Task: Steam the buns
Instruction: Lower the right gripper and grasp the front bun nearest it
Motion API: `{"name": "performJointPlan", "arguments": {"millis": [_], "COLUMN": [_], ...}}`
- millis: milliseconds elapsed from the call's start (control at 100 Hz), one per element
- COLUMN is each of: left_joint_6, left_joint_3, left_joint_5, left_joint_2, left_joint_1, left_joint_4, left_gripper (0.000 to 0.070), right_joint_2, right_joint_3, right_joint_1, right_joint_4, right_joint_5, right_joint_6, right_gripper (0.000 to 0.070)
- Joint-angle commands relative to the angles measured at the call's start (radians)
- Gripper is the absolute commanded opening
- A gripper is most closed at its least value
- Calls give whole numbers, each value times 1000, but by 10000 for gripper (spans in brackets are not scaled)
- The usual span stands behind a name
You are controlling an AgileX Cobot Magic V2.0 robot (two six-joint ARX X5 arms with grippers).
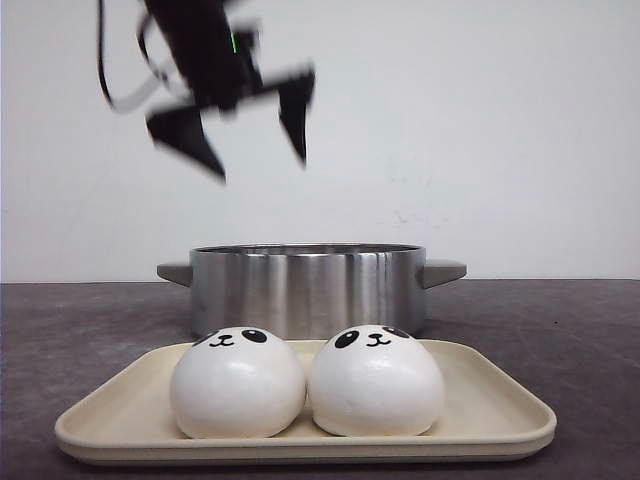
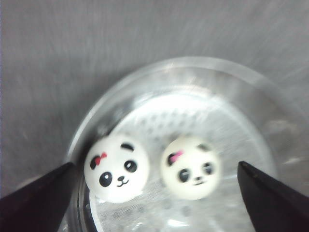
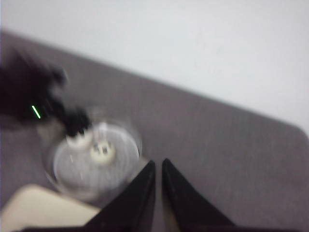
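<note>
While the left hand hangs wide open and empty above the steel pot, two panda buns sit inside — half done, I judge. Next: reach the two buns on the tray. Right hand is pinched closed, empty.

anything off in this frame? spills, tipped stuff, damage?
Nothing stands out. Two buns sit upright side by side on the tray, two more lie face-up in the pot, apart. Left gripper hangs open above the pot; right gripper looks shut and empty.
</note>
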Motion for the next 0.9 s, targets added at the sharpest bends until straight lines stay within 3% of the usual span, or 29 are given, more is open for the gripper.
{"name": "performJointPlan", "arguments": {"millis": [0,310,570,620,660,670,720,740,820,890], "left_joint_6": [-3,-15,-5,8,10,10,8,8,8,8], "left_joint_3": [26,26,26,26,26,26,26,26,26,26], "left_joint_5": [5,92,91,91,91,91,91,91,91,91], "left_joint_2": [-61,-412,-610,-634,-651,-657,-673,-678,-700,-713], "left_joint_1": [-15,-64,-83,-83,-83,-83,-83,-83,-83,-83], "left_joint_4": [-22,-145,-215,-236,-252,-258,-273,-278,-296,-306], "left_gripper": [631,630,631,631,631,631,631,631,631,631], "right_joint_2": [14,21,91,114,134,143,167,176,217,253], "right_joint_3": [-76,-543,-776,-791,-796,-797,-797,-797,-797,-797], "right_joint_1": [10,3,2,2,2,3,5,5,5,5], "right_joint_4": [7,367,430,430,430,431,435,439,464,481], "right_joint_5": [-19,-260,-402,-415,-422,-426,-441,-449,-491,-526], "right_joint_6": [75,239,348,356,364,366,368,369,375,379], "right_gripper": [17,17,28,139,322,403,604,650,653,598]}}
